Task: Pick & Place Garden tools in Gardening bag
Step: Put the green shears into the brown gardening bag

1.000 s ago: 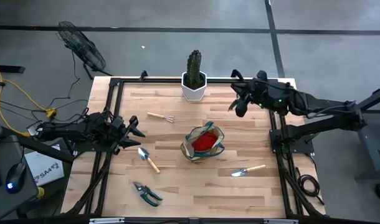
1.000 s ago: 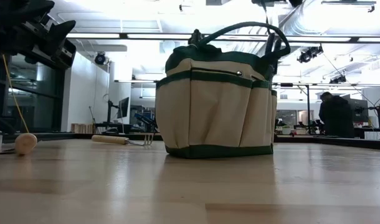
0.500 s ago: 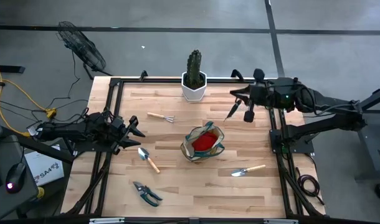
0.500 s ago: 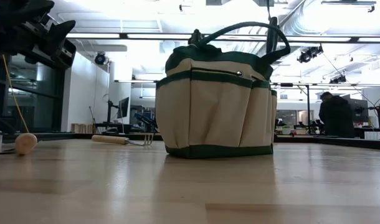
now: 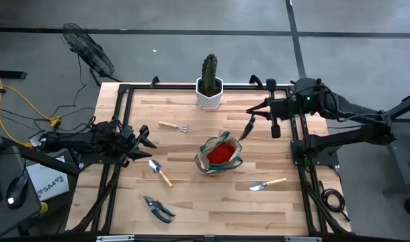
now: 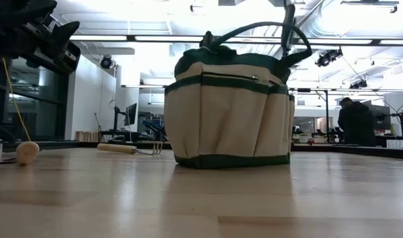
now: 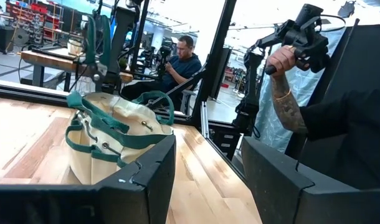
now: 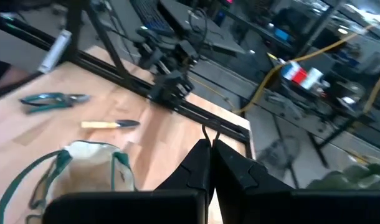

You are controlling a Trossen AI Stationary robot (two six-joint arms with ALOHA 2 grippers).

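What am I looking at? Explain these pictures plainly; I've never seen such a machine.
These are two robot arms working at a wooden table. One picture looks straight down, one sits at table height, and one camera rides on each wrist. On the table are a fabric bag with a red glove inside, a cactus, a small rake, two trowels and shears. The left gripper waits open near the table's left edge. The right gripper is shut beside the bag and seems to hold nothing.
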